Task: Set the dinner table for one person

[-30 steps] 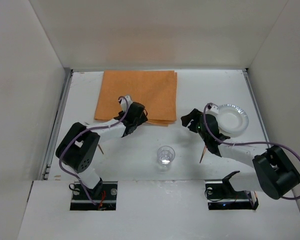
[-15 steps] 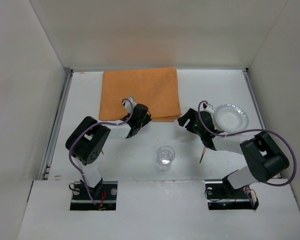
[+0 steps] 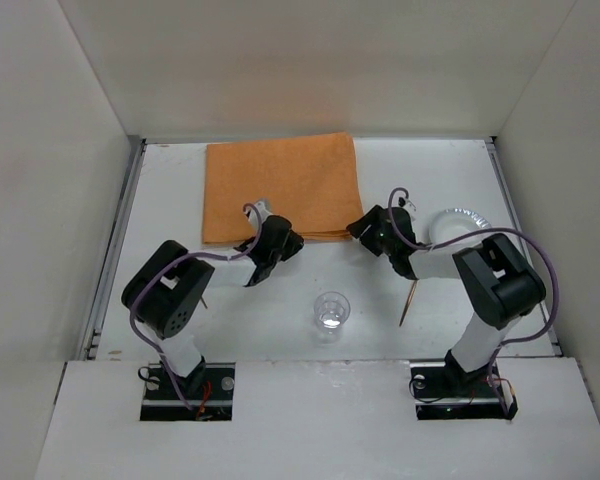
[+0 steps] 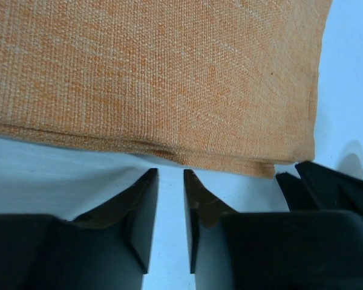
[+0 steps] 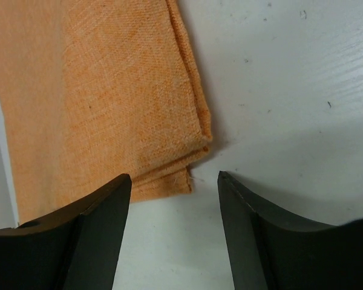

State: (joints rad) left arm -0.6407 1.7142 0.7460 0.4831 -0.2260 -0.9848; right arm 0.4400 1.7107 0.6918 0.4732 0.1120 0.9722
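Nearest my bases, behind both sets of jaws and between the two arms, a clear glass stands upright on the desk. A thin brown stick lies behind the right jaws, beside the right forearm and clear of the glass.

Left jaws: released. The fingers are parted by a slim gap with nothing in it, only white desk showing through. The tips sit low over the desk, just short of the near edge of the orange cloth. I can't tell whether they touch it.

Right jaws: released and spread wide, fingers well apart, nothing held. The cloth's near right corner sits just ahead of the gap, nearer the right finger, with bare desk ahead of the right one. That corner shows stacked folded layers.

The two sets of jaws are near each other, angled inward, with the cloth corner between them.

Out to the right of the right jaws is a silver foil dish, partly hidden by the right arm.

Ahead of both sets of jaws the cloth lies flat, running toward the far wall.

The desk carries all of it. It is matte white and passes under both sets of jaws, with grey rails along its left and right edges.
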